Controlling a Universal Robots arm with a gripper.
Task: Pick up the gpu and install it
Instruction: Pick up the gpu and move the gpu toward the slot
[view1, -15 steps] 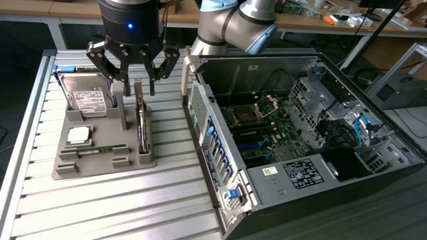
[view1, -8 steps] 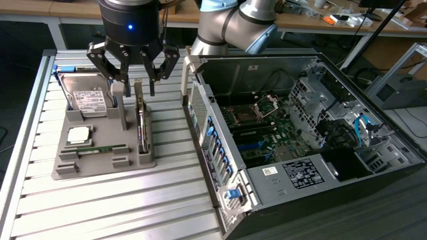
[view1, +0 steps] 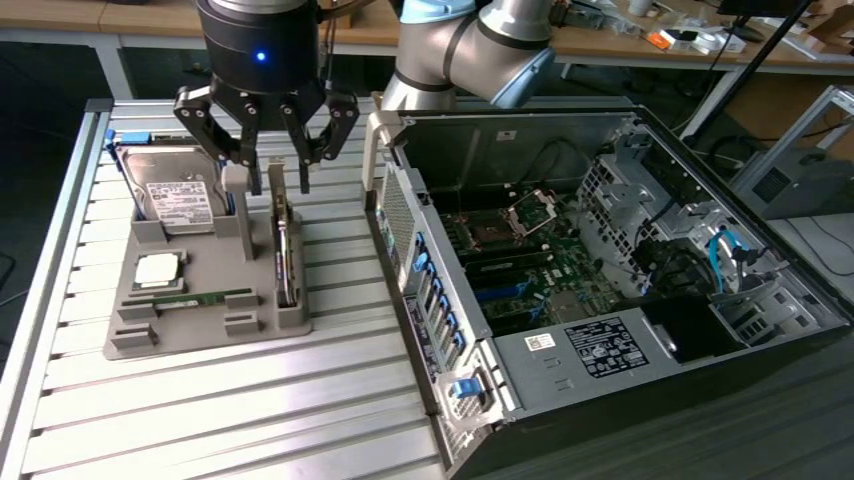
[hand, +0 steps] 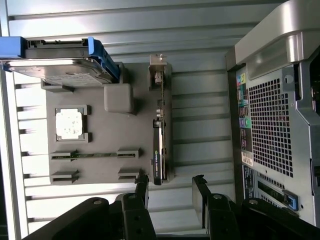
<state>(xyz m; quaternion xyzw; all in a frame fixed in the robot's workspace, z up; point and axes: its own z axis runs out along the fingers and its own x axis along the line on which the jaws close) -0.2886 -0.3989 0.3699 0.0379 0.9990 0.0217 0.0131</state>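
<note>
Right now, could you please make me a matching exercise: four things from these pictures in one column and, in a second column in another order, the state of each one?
Things:
1. graphics card
2. hard drive
3. memory stick
4. tool

States:
A. open, hanging over the grey holder
B. thin and green, standing on its edge
C. dark, standing on its long edge in a slot
D. silver, with a white label on its face

Pairs: 1-C, 2-D, 3-B, 4-A
</note>
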